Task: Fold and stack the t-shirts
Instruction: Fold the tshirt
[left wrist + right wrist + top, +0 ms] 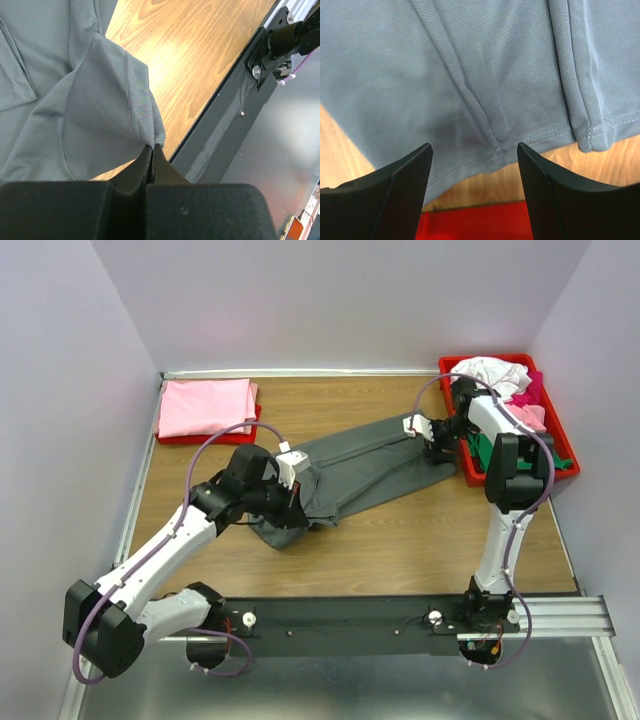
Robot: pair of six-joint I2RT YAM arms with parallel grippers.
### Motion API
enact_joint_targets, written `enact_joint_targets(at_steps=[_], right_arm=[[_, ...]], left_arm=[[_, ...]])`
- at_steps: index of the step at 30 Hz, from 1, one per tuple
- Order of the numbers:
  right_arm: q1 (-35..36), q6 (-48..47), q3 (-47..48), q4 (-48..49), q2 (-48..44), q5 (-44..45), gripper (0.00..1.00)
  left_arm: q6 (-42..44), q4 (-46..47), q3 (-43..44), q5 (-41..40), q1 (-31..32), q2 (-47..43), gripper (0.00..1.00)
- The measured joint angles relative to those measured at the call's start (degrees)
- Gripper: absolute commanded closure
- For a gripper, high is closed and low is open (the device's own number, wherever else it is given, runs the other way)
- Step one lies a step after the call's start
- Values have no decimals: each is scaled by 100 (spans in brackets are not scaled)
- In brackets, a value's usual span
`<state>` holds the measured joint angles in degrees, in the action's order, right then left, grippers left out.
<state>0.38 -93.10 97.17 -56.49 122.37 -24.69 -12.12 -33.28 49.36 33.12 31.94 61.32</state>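
Left gripper (152,148) tight on grey t-shirt (370,462) hem; right gripper (474,147) agape over opposite hem.

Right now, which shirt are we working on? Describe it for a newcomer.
On the brown wooden table, look midway between the folded pink t-shirt and the red plastic tray of crumpled shirts. The large dark grey cloth t-shirt lies stretched diagonally there, one corner pinched by the left gripper. It alone is grey and on bare wood.

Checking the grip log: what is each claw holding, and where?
Left claw pinches the grey shirt at a stitched edge; right claw is open, holding nothing.
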Motion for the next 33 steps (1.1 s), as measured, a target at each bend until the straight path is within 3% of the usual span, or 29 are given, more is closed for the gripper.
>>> enact_joint_targets(at_steps=[11,14,15,17,24,33], right_arm=[[0,15,227,-70,262,44,39],[-2,31,225,-96,264,81,52],[-2,31,225,-107,264,94,61],[-2,20,225,-157,262,116,71],[-2,4,225,-236,262,131,92],[-2,122,168,-267,-122,136,99]], left_arm=[[-101,92,-208,44,0,-46,100],[-116,103,-225,55,0,-48,100],[-120,109,-225,55,0,-50,100],[-125,109,-225,57,0,-61,100],[-133,133,-243,57,0,-157,100],[-278,151,-302,61,0,-439,100]])
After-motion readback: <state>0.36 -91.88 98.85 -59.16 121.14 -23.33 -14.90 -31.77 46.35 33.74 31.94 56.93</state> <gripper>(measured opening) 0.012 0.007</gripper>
